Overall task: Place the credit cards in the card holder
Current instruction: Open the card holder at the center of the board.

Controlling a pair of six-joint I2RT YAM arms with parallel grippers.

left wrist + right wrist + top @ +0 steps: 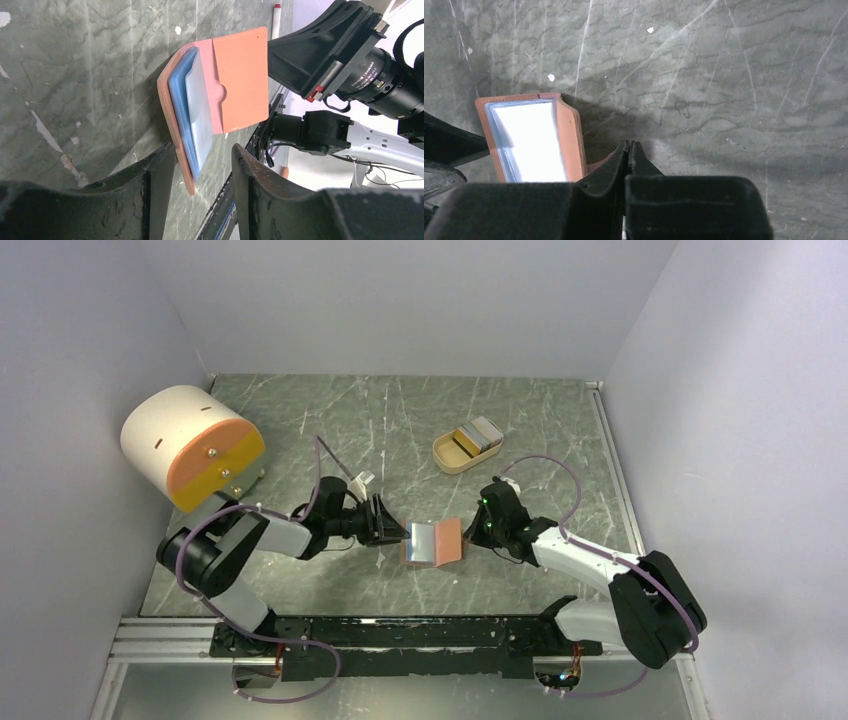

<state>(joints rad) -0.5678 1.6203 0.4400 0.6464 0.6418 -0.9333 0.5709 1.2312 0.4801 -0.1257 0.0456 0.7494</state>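
The salmon-pink card holder (448,540) lies open at the table's middle. Light blue and clear plastic sleeves (196,107) sit in its left half; they show as a bright patch in the right wrist view (529,142). Credit cards (480,433) lie in the beige tray. My left gripper (202,167) is open, its fingers either side of the holder's (240,75) near corner and the sleeves' edge. My right gripper (630,146) is shut at the holder's (569,135) right flap, which runs in behind its left finger and stands raised.
A beige oval tray (448,458) stands at the back, right of centre. A big white-and-orange drum (190,445) stands at the far left. Grey walls close in the table on three sides. The arms' base rail (400,635) runs along the near edge.
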